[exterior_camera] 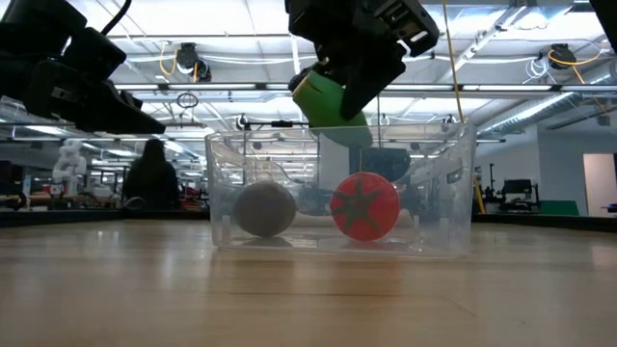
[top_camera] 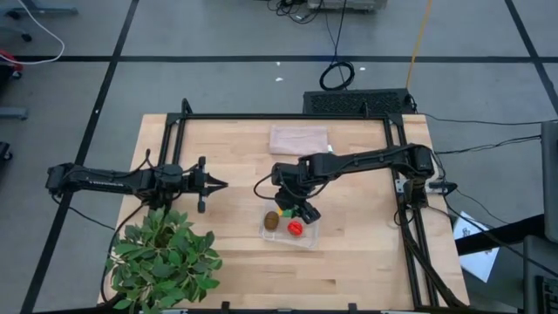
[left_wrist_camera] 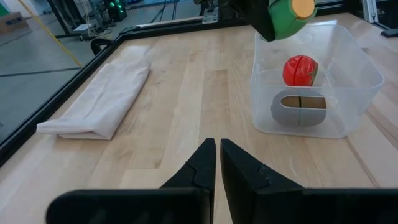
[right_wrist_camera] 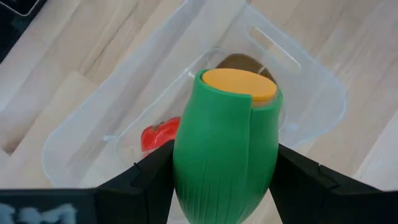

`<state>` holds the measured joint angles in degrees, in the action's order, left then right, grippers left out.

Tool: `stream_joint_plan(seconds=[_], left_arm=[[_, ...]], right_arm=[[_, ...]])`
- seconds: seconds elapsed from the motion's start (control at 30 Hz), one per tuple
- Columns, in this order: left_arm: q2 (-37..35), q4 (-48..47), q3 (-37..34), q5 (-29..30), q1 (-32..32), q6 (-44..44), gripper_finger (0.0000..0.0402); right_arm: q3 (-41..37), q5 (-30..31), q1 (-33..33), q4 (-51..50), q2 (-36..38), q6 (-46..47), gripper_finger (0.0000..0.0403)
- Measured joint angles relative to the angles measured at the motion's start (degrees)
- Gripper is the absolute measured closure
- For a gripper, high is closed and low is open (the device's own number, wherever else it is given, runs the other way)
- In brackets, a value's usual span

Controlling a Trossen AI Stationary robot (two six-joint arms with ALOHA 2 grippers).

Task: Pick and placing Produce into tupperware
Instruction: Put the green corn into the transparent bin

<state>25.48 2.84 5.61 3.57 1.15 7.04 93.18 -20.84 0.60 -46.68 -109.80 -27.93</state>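
Note:
The clear tupperware (top_camera: 311,237) stands on the table near its middle. The brown kiwi (top_camera: 272,221) and the red tomato (top_camera: 296,228) lie on its floor; both also show in the low view, the kiwi (exterior_camera: 265,207) beside the tomato (exterior_camera: 364,205). My right gripper (top_camera: 292,209) is shut on the bright green oval (right_wrist_camera: 227,143), which has a yellow end, and holds it just above the tupperware's open top (exterior_camera: 439,145). My left gripper (left_wrist_camera: 217,152) is shut and empty, at the table's left (top_camera: 222,184). My right gripper pinches the green oval's two long sides (right_wrist_camera: 186,168) between its two fingers (right_wrist_camera: 152,168). The fingers slant down from above. The oval is lifted clear above the tupperware, tilted, with its yellow end (right_wrist_camera: 239,85) pointing upward.
A folded pinkish-beige cloth (top_camera: 299,138) lies at the table's far side. A leafy potted plant (top_camera: 166,257) stands at the near left corner. A black frame (top_camera: 261,117) runs along the table's edges. Bare wood lies between my left gripper and the tupperware.

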Motion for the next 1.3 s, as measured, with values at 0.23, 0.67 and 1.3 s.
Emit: stream_joint_plan(seconds=[0.23,0.67,1.3], left_arm=[[0.0,-0.2,0.0,0.0,0.0,0.0,0.0373],[0.0,-1.0,0.0,0.0,0.0,0.2,0.0373],[0.0,-1.0,0.0,0.0,0.0,0.2,0.0373]], right_arm=[[0.0,0.0,-0.2,-0.7,-2.2,0.1,0.0195],[0.0,-0.2,0.3,1.1,-3.7,-2.9,0.0195],[-0.1,-0.2,1.0,3.0,-9.2,-10.2,0.0195]])
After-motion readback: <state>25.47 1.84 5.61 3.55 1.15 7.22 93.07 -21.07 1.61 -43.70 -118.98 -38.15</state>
